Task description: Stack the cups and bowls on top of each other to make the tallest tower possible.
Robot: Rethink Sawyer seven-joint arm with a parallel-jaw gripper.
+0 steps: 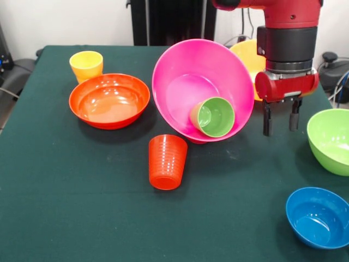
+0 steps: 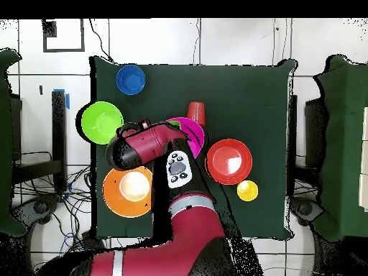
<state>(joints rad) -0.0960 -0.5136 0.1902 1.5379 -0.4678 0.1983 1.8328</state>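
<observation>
The large pink bowl (image 1: 185, 82) is tilted on its side with its opening facing the front camera. The light green cup (image 1: 214, 116) lies inside it at the lower rim. The ribbed orange-red cup (image 1: 167, 162) lies on its side alone in front of it. The yellow cup (image 1: 86, 65) stands behind the shallow red-orange bowl (image 1: 109, 101) at the left. The yellow-orange bowl (image 1: 246, 57) shows behind the pink bowl. My gripper (image 1: 281, 117) hangs open and empty just right of the pink bowl, above the cloth.
A lime green bowl (image 1: 330, 141) sits at the right edge and a medium blue bowl (image 1: 318, 216) at the front right corner. From overhead, the arm (image 2: 154, 147) covers part of the pink bowl (image 2: 192, 129). The green cloth (image 1: 82, 207) ends at the table's edges.
</observation>
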